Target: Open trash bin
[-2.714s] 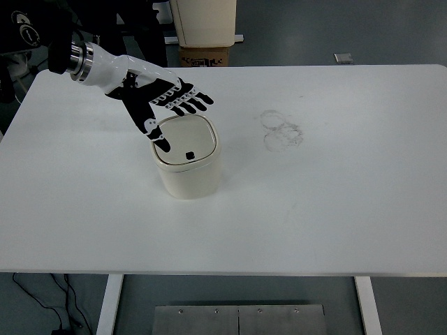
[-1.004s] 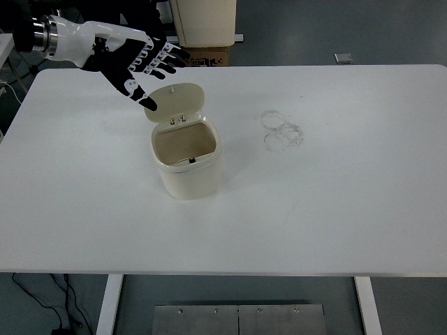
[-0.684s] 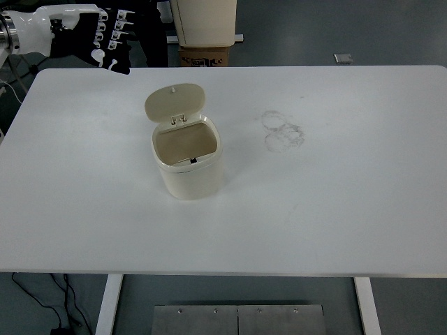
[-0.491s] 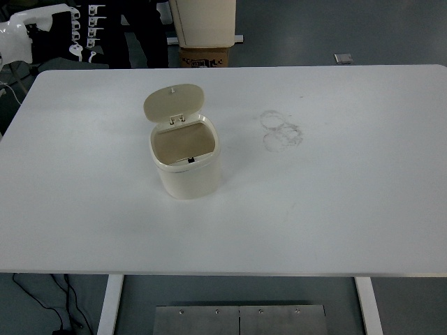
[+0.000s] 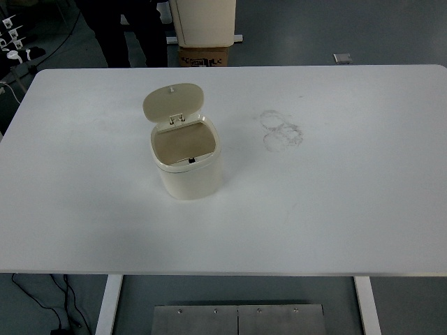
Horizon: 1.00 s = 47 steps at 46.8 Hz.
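- The white table [image 5: 335,209] carries everything; faint ring marks [image 5: 281,130] lie toward its far edge, right of the bin.
- The cream trash bin [image 5: 188,171] stands left of the table's centre, apart from every edge. It looks like light, stiff plastic that could slide.
- Its lid [image 5: 172,102] stands up on the far hinge, so the bin is open; the lid's front edge is probably the place to hold.
- Only the fingertips of the left hand [image 5: 12,42] show at the far left corner; whether they are spread I cannot tell.

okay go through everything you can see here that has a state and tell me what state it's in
trash bin: upright on the table, open, nothing visible inside.
lid: flipped up, standing at the bin's far rim.
left hand: only fingertips show at the top-left edge, off the table; open or shut cannot be told.
right hand: not in view.
table: white, with faint ring marks right of the bin.
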### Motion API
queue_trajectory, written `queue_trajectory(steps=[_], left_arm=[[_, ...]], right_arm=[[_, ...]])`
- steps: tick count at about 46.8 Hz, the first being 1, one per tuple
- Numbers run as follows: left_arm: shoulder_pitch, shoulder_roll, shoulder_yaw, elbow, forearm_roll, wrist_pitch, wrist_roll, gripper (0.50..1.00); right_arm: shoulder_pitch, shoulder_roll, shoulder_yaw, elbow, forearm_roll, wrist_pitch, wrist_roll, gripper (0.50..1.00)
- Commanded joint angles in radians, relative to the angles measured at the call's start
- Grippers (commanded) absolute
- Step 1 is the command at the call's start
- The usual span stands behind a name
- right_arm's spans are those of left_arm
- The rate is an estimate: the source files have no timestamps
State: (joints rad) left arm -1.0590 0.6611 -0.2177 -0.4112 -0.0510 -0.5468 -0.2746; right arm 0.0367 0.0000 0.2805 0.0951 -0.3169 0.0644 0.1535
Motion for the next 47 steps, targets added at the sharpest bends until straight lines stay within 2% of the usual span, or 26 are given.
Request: queue_trajectory(steps=[1, 11, 31, 47], left_arm=[[0.036, -0.021, -0.018, 0.044, -0.049, -0.001, -0.003, 1.000], [0.102, -0.067, -0.103, 0.112, -0.162, -0.001, -0.003, 1.000], [0.228, -0.115, -0.305, 0.178, -0.225, 0.004, -0.003, 1.000], [0.248, -0.126, -0.338, 0.193, -0.230, 0.005, -0.003, 1.000]], right_arm=[[-0.001, 0.000, 0.000, 0.000, 0.001, 0.000, 0.000, 0.991], [0.000, 0.000, 0.000, 0.000, 0.001, 0.000, 0.000, 0.991], [0.000, 0.000, 0.000, 0.000, 0.001, 0.000, 0.000, 0.991], [0.000, 0.000, 0.000, 0.000, -0.001, 0.000, 0.000, 0.991]])
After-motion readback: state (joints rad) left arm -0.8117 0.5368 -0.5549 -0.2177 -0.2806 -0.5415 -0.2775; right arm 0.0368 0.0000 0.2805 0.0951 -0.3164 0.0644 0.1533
